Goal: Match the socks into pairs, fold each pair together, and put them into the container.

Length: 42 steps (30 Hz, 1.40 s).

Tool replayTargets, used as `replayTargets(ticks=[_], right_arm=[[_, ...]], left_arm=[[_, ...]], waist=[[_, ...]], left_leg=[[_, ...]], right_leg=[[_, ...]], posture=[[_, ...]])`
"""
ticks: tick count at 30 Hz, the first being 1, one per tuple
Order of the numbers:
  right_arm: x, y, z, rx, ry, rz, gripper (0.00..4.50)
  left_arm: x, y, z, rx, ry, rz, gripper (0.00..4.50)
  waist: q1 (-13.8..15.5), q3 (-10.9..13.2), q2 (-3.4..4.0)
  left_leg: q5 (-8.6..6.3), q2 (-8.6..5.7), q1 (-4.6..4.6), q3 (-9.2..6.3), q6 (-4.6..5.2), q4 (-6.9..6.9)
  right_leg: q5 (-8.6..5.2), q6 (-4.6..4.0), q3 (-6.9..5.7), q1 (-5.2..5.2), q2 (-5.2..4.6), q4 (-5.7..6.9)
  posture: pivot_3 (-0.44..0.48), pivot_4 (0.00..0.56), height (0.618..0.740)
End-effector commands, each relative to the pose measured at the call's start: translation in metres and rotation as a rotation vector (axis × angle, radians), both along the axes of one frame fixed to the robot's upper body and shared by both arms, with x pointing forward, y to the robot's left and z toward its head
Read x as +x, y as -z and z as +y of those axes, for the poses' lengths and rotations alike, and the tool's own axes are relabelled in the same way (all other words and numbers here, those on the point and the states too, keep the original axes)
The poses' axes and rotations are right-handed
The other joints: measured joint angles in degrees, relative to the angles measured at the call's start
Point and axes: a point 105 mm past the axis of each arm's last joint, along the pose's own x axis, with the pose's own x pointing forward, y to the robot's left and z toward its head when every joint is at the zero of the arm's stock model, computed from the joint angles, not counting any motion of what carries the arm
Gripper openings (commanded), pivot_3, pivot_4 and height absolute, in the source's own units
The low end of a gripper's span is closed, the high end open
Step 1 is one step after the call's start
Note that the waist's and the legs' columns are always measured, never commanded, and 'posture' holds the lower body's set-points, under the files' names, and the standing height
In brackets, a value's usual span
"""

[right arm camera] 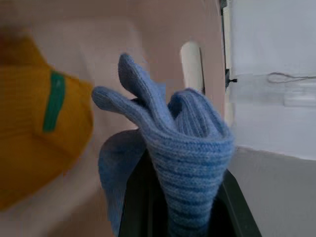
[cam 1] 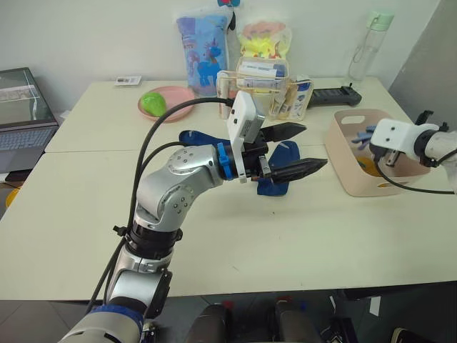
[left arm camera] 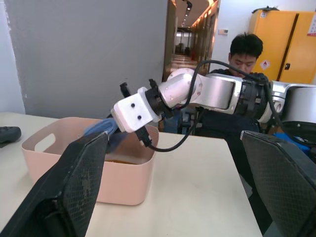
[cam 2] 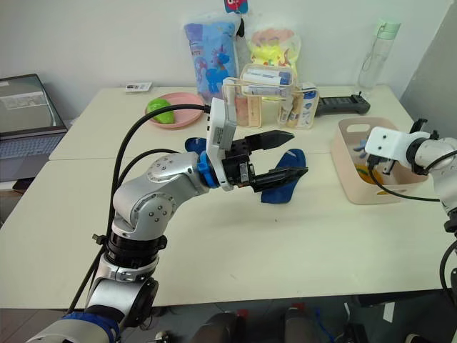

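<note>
Over on our left, the left gripper hangs above the table with its jaws spread wide and nothing between them. Just beneath and behind those jaws lie the navy socks, flat on the table, side by side with a gap between them. We judge them soft, light and floppy, so a pinch at the middle should lift each one. Moving right, the right gripper sits over the pink container, jaws pressed on the light blue socks, which bunch up limply between them. Beside those jaws, a yellow sock already rests inside the container.
</note>
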Motion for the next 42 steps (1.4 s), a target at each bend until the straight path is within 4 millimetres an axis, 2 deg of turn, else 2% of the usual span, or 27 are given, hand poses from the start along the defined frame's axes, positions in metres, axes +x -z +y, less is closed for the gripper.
replayTargets(ticks=[1,5,12,14,18,22,27,30,33,36,42], right_arm=[[0.004,-0.004,0.000,-0.004,-0.026,-0.010,0.00],[0.003,0.006,0.004,0.026,-0.050,0.070,0.00],[-0.005,0.012,0.006,0.049,-0.068,0.185,2.27],[-0.006,0.006,0.009,0.089,-0.069,0.185,2.97],[-0.019,-0.008,0.019,0.219,-0.094,0.305,4.27],[-0.032,-0.025,0.024,0.256,-0.109,0.368,4.27],[-0.023,-0.065,0.025,0.314,-0.086,0.234,4.27],[-0.017,-0.077,0.020,0.306,-0.064,0.162,4.27],[-0.007,-0.062,-0.003,0.224,0.017,0.086,3.76],[-0.002,-0.038,-0.015,0.168,0.053,0.099,2.77],[0.000,-0.002,-0.012,0.174,0.050,0.194,0.67]], left_arm=[[-0.008,-0.001,0.002,0.000,-0.011,-0.048,4.48],[-0.008,0.003,0.005,0.014,-0.027,-0.046,4.48],[-0.001,0.002,0.008,0.022,-0.046,-0.061,4.50],[0.001,0.002,0.009,0.024,-0.049,-0.065,4.50],[0.007,0.004,0.012,0.036,-0.063,-0.074,4.50],[0.010,0.004,0.014,0.039,-0.061,-0.082,4.50],[0.012,0.003,0.014,0.039,-0.064,-0.090,4.50],[0.012,0.003,0.014,0.037,-0.066,-0.094,4.50],[0.010,0.004,0.011,0.038,-0.064,-0.100,4.50],[0.006,0.003,0.009,0.035,-0.041,-0.088,4.50],[0.005,0.001,0.008,0.036,-0.038,-0.092,4.50]], waist=[[-0.02,0.00,0.00],[0.13,0.00,0.00],[0.30,0.00,-0.01],[0.30,0.00,-0.01],[0.28,0.00,0.00],[0.42,0.00,0.00],[0.35,0.01,0.01],[0.40,0.01,0.01],[0.47,0.01,-0.01],[0.49,0.01,0.00],[0.14,0.01,0.00]], left_leg=[[0.00,0.01,0.01,0.00,0.00,0.00],[0.00,0.00,0.01,-0.01,-0.01,0.00],[0.00,0.00,-0.01,-0.04,-0.01,0.05],[0.00,0.00,0.00,-0.04,-0.01,0.05],[0.00,0.00,0.00,-0.04,-0.01,0.04],[0.00,-0.01,-0.03,-0.12,-0.01,0.08],[-0.01,0.00,-0.02,-0.14,-0.01,0.09],[-0.01,-0.01,-0.02,-0.15,-0.02,0.07],[-0.01,-0.02,-0.04,-0.14,-0.02,0.10],[-0.01,-0.03,-0.05,-0.12,-0.02,0.11],[-0.01,0.00,-0.03,-0.06,-0.02,0.10]], right_leg=[[0.00,0.00,0.01,0.00,0.00,0.00],[0.00,0.00,0.00,0.02,0.01,-0.02],[0.00,0.00,-0.03,0.03,0.00,-0.03],[0.00,0.00,-0.03,0.03,0.01,-0.03],[0.00,0.00,-0.04,0.05,0.01,-0.03],[0.00,0.00,-0.10,0.05,0.00,-0.04],[0.00,0.00,-0.10,0.05,0.00,-0.02],[0.00,-0.01,-0.11,0.04,0.00,-0.04],[0.00,0.00,-0.11,0.06,-0.01,-0.05],[0.00,-0.01,-0.09,0.05,-0.02,-0.04],[0.00,-0.01,-0.07,0.03,-0.01,0.00]], posture=[[0.000,0.150,0.740],[0.000,0.150,0.740],[0.000,0.150,0.740],[0.000,0.150,0.740],[0.000,0.150,0.740],[0.000,0.150,0.740],[0.000,0.150,0.740],[0.000,0.150,0.740],[0.000,0.150,0.740],[0.000,0.150,0.740],[0.000,0.150,0.740]])
